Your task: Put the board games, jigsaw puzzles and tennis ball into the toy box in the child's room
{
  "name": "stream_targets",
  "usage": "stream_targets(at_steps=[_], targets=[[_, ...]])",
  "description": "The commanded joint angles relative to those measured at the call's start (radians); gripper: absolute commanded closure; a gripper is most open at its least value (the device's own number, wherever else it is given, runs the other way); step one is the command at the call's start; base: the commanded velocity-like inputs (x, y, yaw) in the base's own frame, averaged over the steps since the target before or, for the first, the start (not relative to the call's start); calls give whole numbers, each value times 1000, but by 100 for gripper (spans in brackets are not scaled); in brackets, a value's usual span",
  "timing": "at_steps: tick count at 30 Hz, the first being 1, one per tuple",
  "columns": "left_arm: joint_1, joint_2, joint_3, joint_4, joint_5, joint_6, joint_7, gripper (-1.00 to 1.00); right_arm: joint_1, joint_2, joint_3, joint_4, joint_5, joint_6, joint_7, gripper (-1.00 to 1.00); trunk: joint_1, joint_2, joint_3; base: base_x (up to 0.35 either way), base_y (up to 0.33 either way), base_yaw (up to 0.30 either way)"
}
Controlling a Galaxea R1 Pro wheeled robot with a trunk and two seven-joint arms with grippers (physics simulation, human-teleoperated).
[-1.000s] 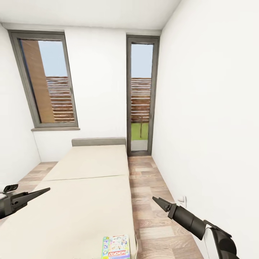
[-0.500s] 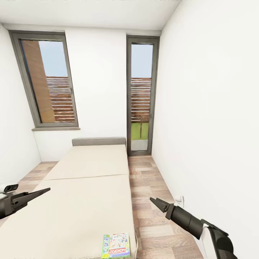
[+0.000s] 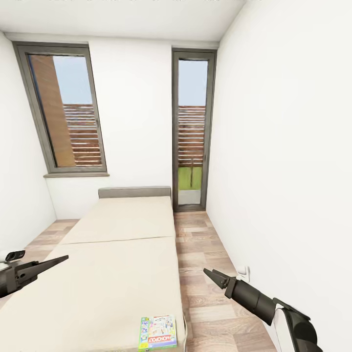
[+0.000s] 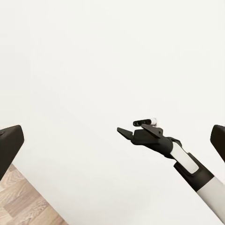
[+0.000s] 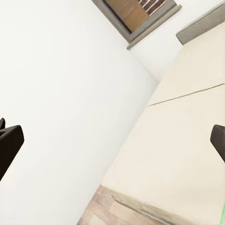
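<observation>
The bed (image 3: 122,254) runs lengthwise ahead, headboard against the far wall between a window (image 3: 63,110) and a glazed door (image 3: 191,129). One board game (image 3: 158,333) lies flat on the mattress at its near right corner. The left gripper (image 3: 51,261) hangs over the bed's left side, the right gripper (image 3: 211,275) over the wood floor (image 3: 205,274); both are wide apart and empty.
</observation>
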Motion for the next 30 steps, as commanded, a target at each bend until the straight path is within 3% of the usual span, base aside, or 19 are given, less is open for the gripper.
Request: stream_targets(at_steps=[1, 11, 15, 17, 23, 26, 30], targets=[[0, 0, 0, 0, -1, 12, -4, -100, -1, 1, -2, 1, -3, 6, 2, -100, 0, -1, 0, -1, 0, 0], [0, 0, -6, 0, -4, 17, -4, -100, -1, 0, -2, 1, -3, 6, 2, -100, 0, -1, 0, 0, 0, 0], [0, -1, -8, 0, -24, 21, -4, -100, -1, 3, -1, 1, -3, 7, 0, -100, 0, -1, 0, 0, 0, 0], [0, -2, -9, 0, -40, 23, -4, -100, -1, 4, -1, 1, -3, 7, -4, -100, 0, -1, 0, 0, 0, 0], [-2, -10, -8, 19, -141, 35, -4, -100, -1, 7, 0, 0, -6, 8, -30, -100, 0, -1, 0, 0, 0, 0], [-8, -21, -9, 82, -191, 48, -4, -100, -1, 7, 0, 8, -12, 12, -56, -100, 0, -1, 0, 0, 0, 0], [-13, -30, -10, 163, -212, 52, -4, -100, -2, 7, 0, 21, -20, 17, -71, -100, 0, -1, 0, 0, 0, 0]])
